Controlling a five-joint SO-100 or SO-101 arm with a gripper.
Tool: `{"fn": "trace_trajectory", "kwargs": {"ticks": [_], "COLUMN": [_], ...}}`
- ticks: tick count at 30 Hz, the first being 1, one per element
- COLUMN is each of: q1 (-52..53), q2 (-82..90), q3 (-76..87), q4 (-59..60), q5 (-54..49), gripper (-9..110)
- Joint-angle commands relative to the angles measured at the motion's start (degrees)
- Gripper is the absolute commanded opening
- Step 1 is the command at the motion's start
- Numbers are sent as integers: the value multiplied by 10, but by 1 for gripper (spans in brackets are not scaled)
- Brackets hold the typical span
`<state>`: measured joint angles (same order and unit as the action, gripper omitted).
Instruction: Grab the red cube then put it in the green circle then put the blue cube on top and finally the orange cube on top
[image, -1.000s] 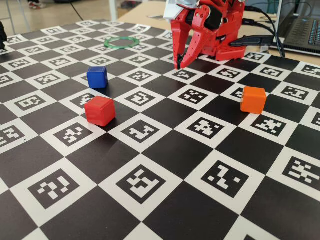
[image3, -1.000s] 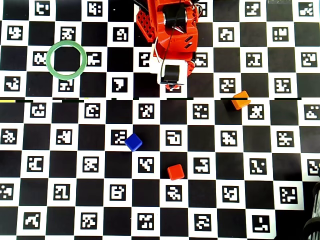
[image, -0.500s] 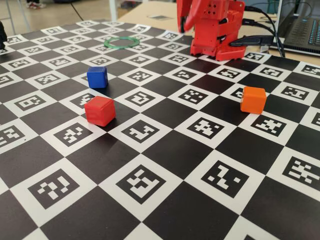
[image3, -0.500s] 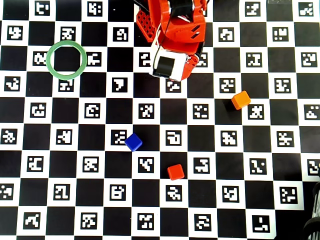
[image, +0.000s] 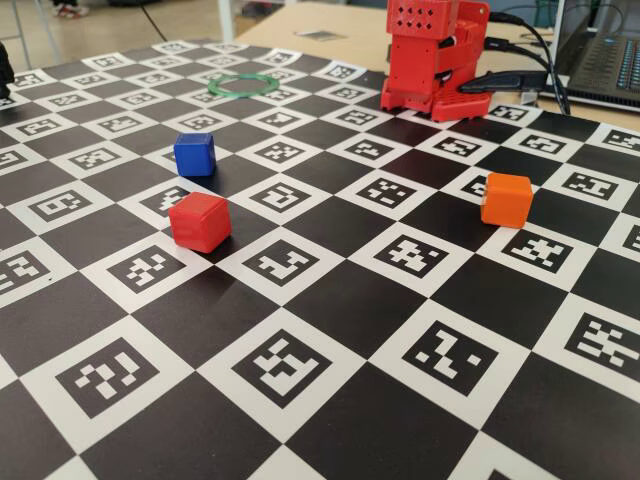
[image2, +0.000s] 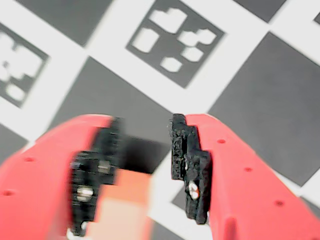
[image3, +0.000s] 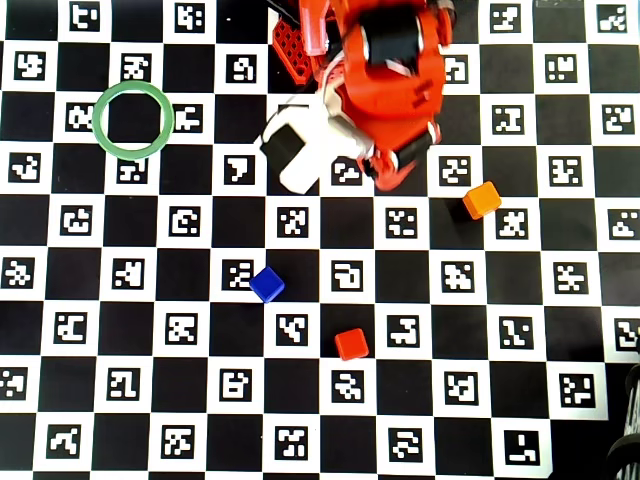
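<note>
The red cube (image: 200, 221) (image3: 351, 344) lies on the checkered board, near the front in the fixed view. Just behind it sits the blue cube (image: 194, 154) (image3: 267, 284). The orange cube (image: 506, 199) (image3: 482, 200) rests alone at the right. At the far left lies the green circle (image: 244, 84) (image3: 133, 118), with nothing inside it. My gripper (image2: 146, 127) (image3: 392, 168) hangs raised above the board near the arm's base, left of the orange cube in the overhead view. It is open and holds nothing. In the wrist view a blurred orange block (image2: 125, 200) shows on the board between the fingers.
The red arm base (image: 435, 55) stands at the board's far edge, with cables and a laptop (image: 605, 60) behind it. A white camera housing (image3: 297, 150) juts from the arm. The board carries black squares and printed markers.
The arm has risen from its folded pose with the fingertips at the board. It now leans out toward the orange cube, and the gripper has left the fixed view.
</note>
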<state>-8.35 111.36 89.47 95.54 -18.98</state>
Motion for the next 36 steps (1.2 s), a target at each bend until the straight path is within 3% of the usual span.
{"fn": "trace_trajectory", "kwargs": {"ticks": [1,12,26,36], "q1": [-6,42,30,41], "q2": [-68,-309,-513,-584], "q3": [-113,-365,-525,-500], "q4": [18,62,44,-27], "q5": [65,209,235,232], "gripper": [15,45,49,49]}}
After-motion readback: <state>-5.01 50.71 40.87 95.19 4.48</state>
